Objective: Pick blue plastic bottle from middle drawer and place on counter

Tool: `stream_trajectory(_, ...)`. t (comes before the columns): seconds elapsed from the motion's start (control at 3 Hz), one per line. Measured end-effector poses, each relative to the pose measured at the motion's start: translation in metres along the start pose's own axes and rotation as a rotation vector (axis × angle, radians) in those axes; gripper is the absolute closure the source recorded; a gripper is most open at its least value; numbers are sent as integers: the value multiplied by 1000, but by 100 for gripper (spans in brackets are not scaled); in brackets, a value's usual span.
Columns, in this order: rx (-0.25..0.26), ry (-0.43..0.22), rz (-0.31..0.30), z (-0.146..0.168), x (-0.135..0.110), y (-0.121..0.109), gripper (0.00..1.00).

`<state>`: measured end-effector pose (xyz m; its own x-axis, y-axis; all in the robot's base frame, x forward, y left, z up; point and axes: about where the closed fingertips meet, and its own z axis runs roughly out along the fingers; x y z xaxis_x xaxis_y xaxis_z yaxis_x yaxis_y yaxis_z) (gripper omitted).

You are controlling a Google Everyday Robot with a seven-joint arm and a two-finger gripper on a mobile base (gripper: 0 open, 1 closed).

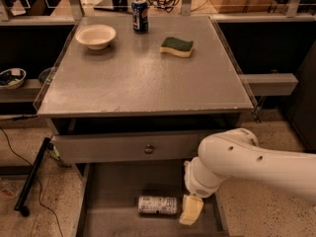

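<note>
Step in hand: the reach into the drawer is being made; the bottle does not look lifted yet.

Bottle: the blue plastic bottle [157, 205] is seen lying on its side on the bare floor of the middle drawer [118, 194], which is pulled out under the closed drawer front [123, 147] with the round knob.

Gripper: the gripper [190, 210] is held low inside the drawer, just beside the right end of the bottle. Only one pale finger [191, 210] can be seen, with its side close to the bottle, maybe touching it.

Jaws: it cannot be told if they are spread or closed, because the other finger is hidden.

Arm: the big white arm [247, 162] is stretched in from the right, above the drawer.

Counter: the counter [143, 78] is up above. A bowl [96, 36], a Pepsi can [140, 16] and a sponge [177, 46] are set near its back. Bare space is left at the front.

Next move: the bottle probably needs to be caught between the fingers and squeezed softly. Care is needed, as a round bottle may roll away. Then it would have to be lifted up past the drawer front and set on the bare front part.
</note>
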<state>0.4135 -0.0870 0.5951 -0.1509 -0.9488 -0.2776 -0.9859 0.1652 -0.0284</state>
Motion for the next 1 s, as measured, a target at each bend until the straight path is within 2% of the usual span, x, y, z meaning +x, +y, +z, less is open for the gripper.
stream_trajectory(0.33, 0, 0, 0, 0, 0, 0, 0)
stream_trajectory(1.0, -19, 19, 47, 74, -6, -24, 0)
